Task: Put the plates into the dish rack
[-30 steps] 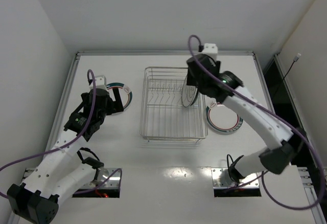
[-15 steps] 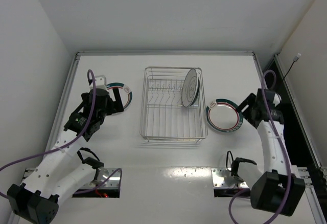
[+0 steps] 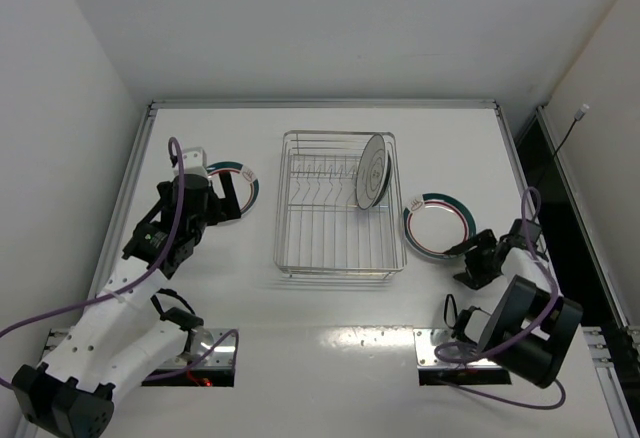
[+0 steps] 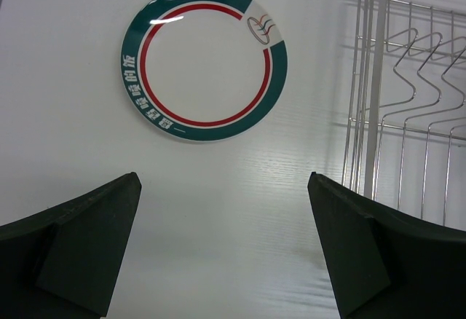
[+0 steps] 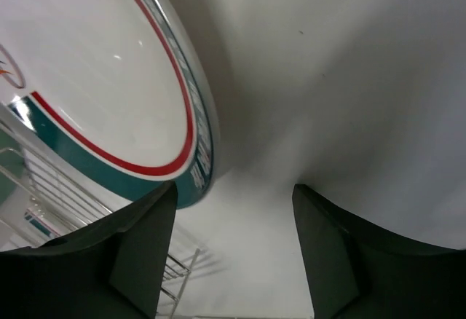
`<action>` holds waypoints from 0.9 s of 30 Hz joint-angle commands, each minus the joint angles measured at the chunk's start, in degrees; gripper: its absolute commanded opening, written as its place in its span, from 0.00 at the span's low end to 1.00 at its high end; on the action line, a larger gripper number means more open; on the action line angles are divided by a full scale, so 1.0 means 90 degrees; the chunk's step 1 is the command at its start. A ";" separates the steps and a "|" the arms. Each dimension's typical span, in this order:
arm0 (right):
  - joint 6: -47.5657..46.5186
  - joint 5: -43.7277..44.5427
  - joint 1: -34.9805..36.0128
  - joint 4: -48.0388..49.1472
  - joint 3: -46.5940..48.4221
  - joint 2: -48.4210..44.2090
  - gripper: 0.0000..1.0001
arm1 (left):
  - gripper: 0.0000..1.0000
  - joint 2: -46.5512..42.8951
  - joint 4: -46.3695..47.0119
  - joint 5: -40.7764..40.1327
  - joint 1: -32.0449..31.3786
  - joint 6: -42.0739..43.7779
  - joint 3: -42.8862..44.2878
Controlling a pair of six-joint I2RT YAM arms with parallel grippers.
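The dish rack (image 3: 335, 220) stands mid-table with a white, grey-motif plate (image 3: 372, 170) upright in its tines at the right. A green-red rimmed plate (image 3: 247, 180) lies flat left of the rack; my left gripper (image 3: 231, 201) is open and empty over its near edge. In the left wrist view this plate (image 4: 204, 60) lies ahead of the open gripper (image 4: 226, 250), the rack (image 4: 408, 115) at right. A second rimmed plate (image 3: 437, 228) lies right of the rack. My right gripper (image 3: 464, 255) is open, low beside its near-right edge (image 5: 109, 93).
A raised rail (image 3: 135, 188) edges the table at left, back and right. Two mounting plates with cables (image 3: 190, 358) sit at the near edge. The rack's corner wires (image 5: 175, 268) show behind the right gripper's left finger (image 5: 138, 253).
My right arm has left the grey-motif plate standing in the rack, swung right and folded down to the table beside the right plate. My left arm has barely moved.
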 commanded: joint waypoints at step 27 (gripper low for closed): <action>0.0320 0.0509 0.0512 0.0427 0.1928 -0.0372 0.00 | 0.99 0.0136 0.0085 0.0024 0.0074 -0.0016 0.0046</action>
